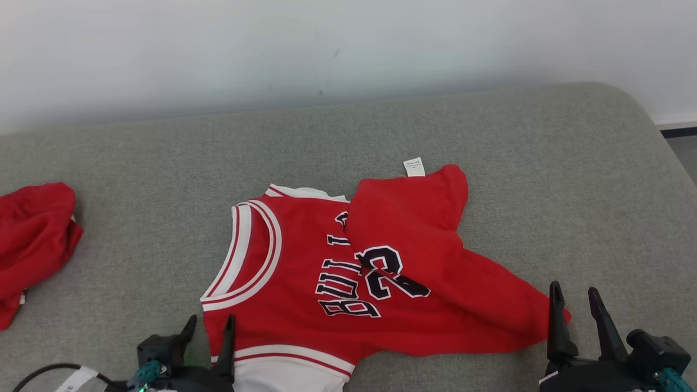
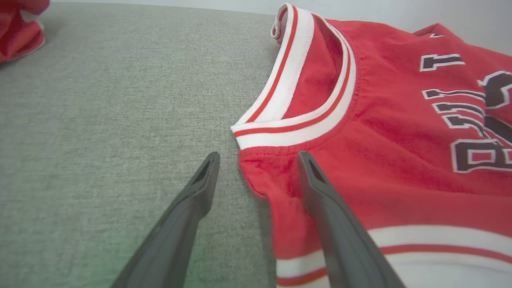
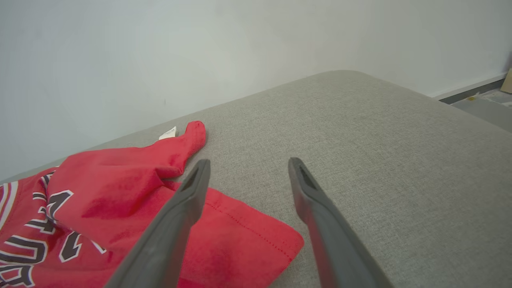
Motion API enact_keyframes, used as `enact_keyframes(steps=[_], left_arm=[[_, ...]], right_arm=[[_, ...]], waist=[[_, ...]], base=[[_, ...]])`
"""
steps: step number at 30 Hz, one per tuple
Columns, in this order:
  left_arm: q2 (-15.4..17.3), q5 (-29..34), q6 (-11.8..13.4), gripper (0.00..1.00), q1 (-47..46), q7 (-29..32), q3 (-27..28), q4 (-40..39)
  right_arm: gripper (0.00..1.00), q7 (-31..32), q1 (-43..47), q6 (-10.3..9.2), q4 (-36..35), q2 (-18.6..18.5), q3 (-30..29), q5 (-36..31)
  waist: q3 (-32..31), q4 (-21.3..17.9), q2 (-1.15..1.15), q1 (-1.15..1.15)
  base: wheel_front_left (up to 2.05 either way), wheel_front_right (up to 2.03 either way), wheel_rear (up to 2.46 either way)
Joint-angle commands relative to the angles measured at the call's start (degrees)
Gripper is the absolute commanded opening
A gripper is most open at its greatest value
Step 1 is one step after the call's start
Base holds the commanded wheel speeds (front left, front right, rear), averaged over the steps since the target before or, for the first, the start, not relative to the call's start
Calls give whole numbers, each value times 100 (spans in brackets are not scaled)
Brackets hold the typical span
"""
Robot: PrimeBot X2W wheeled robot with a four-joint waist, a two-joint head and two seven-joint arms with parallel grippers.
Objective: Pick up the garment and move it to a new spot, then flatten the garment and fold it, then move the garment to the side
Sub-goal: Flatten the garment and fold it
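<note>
The garment (image 1: 305, 261) is a red basketball jersey with white trim and dark lettering, lying sideways in the middle of the grey cushion, its lower half folded over at an angle. My left gripper (image 1: 209, 324) stands open at the jersey's near left shoulder; in the left wrist view the gripper (image 2: 258, 158) straddles the shoulder strap (image 2: 260, 176) without closing. My right gripper (image 1: 573, 293) is open at the jersey's right corner (image 3: 280, 244), and its left finger (image 3: 192, 192) hangs over the red cloth. A white label (image 1: 414, 166) sticks out at the far edge.
Another red cloth (image 1: 32, 239) lies bunched at the left edge of the cushion (image 1: 163, 163). A pale wall (image 1: 326, 49) runs behind. The cushion's rounded right corner drops to a floor strip (image 1: 683, 147). A black cable (image 1: 49, 375) trails at the lower left.
</note>
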Motion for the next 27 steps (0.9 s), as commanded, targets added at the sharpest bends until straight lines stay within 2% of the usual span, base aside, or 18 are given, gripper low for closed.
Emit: enact_keyframes(steps=[1, 3, 4, 5, 10, 17, 20, 21, 22, 23, 24, 25, 27], left_arm=[[14, -27, -6, 100, -104, -18, -46, 75], [-27, -237, -6, 100, -188, -15, -150, 245], [-6, -341, -7, 42, -255, -11, -293, 400], [-1, -421, -7, 0, -293, -11, -346, 447], [129, -605, 3, 0, -323, -13, -243, 390], [289, -413, 4, 0, 112, -13, 370, -249], [269, -326, 3, 0, 309, -13, 417, -378], [266, -307, 3, 6, 361, -13, 418, -388], [258, -293, 3, 32, 407, -13, 404, -387], [258, -293, 3, 32, 407, -13, 404, -387], [252, -281, 4, 88, 433, -13, 402, -384], [246, -262, 4, 100, 446, -13, 433, -400], [176, -202, 2, 100, 489, -13, 525, -564]], right_arm=[[100, -15, -13, 14, 2, 1, -4, -8], [100, -15, -2, 14, -2, -1, -15, -5], [100, -15, 1, 14, 9, 0, -26, -6], [100, -15, -10, 14, 19, 2, -24, -6], [100, -15, -55, 14, 17, 0, -85, -17], [100, -15, 90, 14, 2, 2, -235, 14], [100, -15, 124, 14, 117, 2, -213, 25], [100, -15, 114, 14, 173, -2, -181, 32], [100, -15, 103, 14, 260, -3, -150, 34], [100, -15, 103, 14, 260, -3, -150, 34], [100, -15, 85, 14, 359, 0, -90, 43], [100, -15, 53, 14, 443, 5, -34, 49], [100, -15, -6, 14, 592, -2, 44, 24]], waist=[[48, -40, 0, -1], [48, -21, 0, -1], [44, 17, 0, -1], [39, 42, 0, -1], [-16, 232, 0, -1], [-107, 593, 0, -1], [-142, 730, 0, -1], [-151, 760, 0, -1], [-164, 796, 0, -1], [-164, 796, 0, -1], [-175, 821, 0, -1], [-187, 844, 0, -1], [-209, 882, 0, -1]], base=[[0, 0, 0], [0, 0, 0], [0, 0, 0], [0, 0, 0], [0, 0, 0], [0, 0, 0], [0, 0, 0], [0, 0, 0], [0, 0, 0], [0, 0, 0], [0, 0, 0], [0, 0, 0], [0, 0, 0]])
